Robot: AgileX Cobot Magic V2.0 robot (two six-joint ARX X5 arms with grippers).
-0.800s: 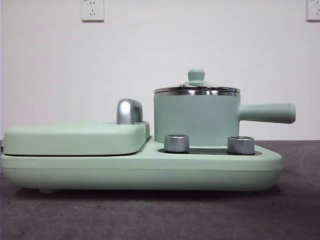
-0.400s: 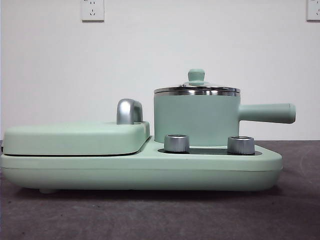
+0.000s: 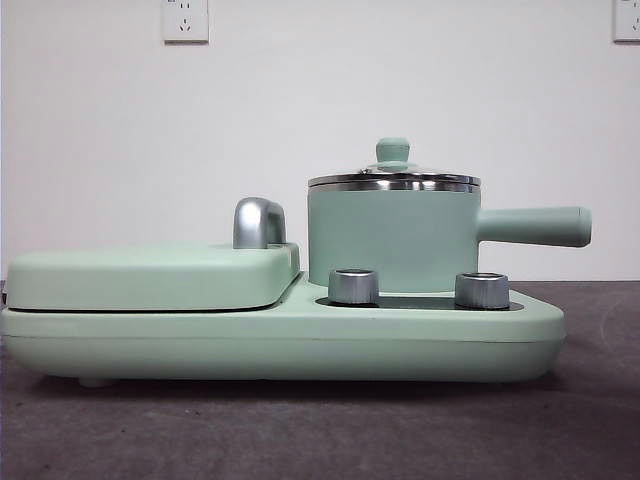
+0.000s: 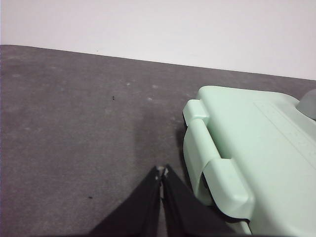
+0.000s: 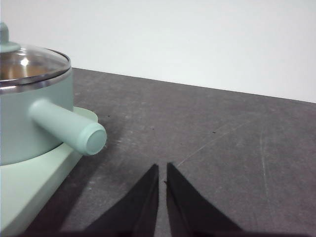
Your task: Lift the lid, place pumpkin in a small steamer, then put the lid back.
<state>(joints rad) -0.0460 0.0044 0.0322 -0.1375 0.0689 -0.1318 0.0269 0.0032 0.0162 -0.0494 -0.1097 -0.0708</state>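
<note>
The left gripper (image 4: 161, 173) hangs over bare grey table (image 4: 74, 138), its two black jaws pressed together at the tips and holding nothing. Just beside it lies the end of the flat mint-green griddle cover (image 4: 256, 148), with its moulded hinge facing the gripper.

The right gripper (image 5: 161, 169) also sits above the table, clenched on nothing, with only a thin slit between its jaws. Near it, off to one side, is the rounded end of the long handle (image 5: 74, 129) of the small steamer (image 5: 29, 123). The gripper touches neither the handle nor the pot.

The small steamer (image 3: 392, 238) stands upright on the right half of the wide mint-green cooker base (image 3: 280, 345), behind two silver knobs (image 3: 353, 286). In the front view its straight handle points right, level with the table. The lid (image 3: 394, 176) rests squarely on the pot, its steel rim seated on the pot's steel rim and its small green knob on top. In the right wrist view the glass dome of the lid is clear and catches the light.

The griddle cover (image 3: 150, 277) lies closed on the left half of the base, with a curved silver handle on its end next to the pot. The pumpkin shows in none of the views. Neither arm appears in the front view.
</note>
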